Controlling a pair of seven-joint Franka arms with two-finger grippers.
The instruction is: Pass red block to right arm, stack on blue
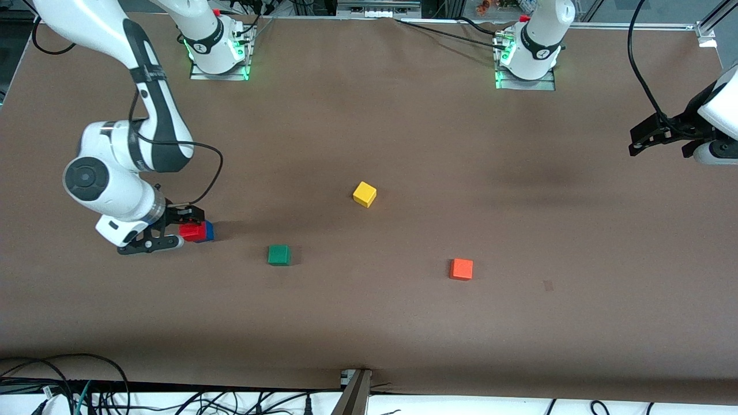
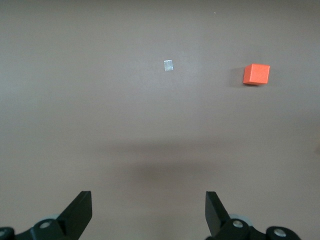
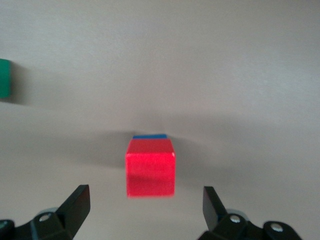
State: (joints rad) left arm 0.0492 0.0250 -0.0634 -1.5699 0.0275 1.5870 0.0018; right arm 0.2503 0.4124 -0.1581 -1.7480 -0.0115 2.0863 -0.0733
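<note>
No readable text, label, brand, number or sign shows anywhere.

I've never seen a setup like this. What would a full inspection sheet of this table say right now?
Surface: brown table, one small pale mark.
Job's things: red block sits on the blue block, at the right arm's end.
Clutter: green block, yellow block, orange block, each apart.
Claws: right claw open, fingers above the red block, not touching. Left claw open, empty, waiting at the left arm's end.
Cables: black cable along the right arm; more at the table's edges.
Surroundings: two arm bases with green lights.
</note>
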